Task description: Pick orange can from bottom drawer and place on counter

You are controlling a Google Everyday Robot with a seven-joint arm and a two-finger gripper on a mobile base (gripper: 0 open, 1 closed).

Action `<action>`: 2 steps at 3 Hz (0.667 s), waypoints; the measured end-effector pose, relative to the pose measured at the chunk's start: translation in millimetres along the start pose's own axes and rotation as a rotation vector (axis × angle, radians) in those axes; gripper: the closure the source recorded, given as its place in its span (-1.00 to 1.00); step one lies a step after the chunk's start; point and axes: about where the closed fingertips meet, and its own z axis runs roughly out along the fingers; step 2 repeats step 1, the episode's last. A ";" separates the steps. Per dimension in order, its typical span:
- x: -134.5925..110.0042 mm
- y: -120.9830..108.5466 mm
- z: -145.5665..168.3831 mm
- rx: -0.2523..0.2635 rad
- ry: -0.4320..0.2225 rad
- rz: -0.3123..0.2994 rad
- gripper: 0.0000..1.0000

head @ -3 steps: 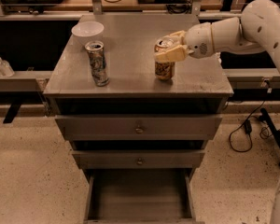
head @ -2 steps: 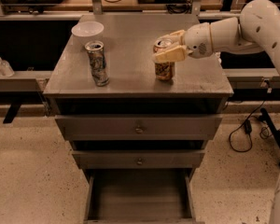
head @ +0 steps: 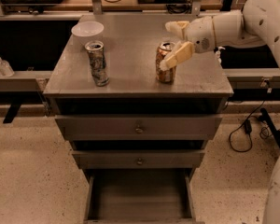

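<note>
The orange can (head: 164,68) stands upright on the counter (head: 130,41), right of its middle. My gripper (head: 173,43) reaches in from the right at the can's upper right side. It is open: one finger (head: 176,28) is behind and above the can top, the other finger (head: 178,55) lies across the can's front. The bottom drawer (head: 139,200) is pulled out below and its grey floor shows nothing on it.
A taller patterned can (head: 97,63) stands on the counter's left part. A white bowl (head: 87,29) sits at the back left. The two upper drawers (head: 139,127) with knobs are closed. A cable (head: 245,132) lies on the floor at right.
The fingers have spread apart and let go of the orange can, which now stands on the counter. The gripper has risen slightly.
</note>
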 end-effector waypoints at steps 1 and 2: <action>-21.8 4.6 -29.3 0.017 0.031 -0.132 -1.00; -21.8 4.6 -29.3 0.017 0.031 -0.132 -1.00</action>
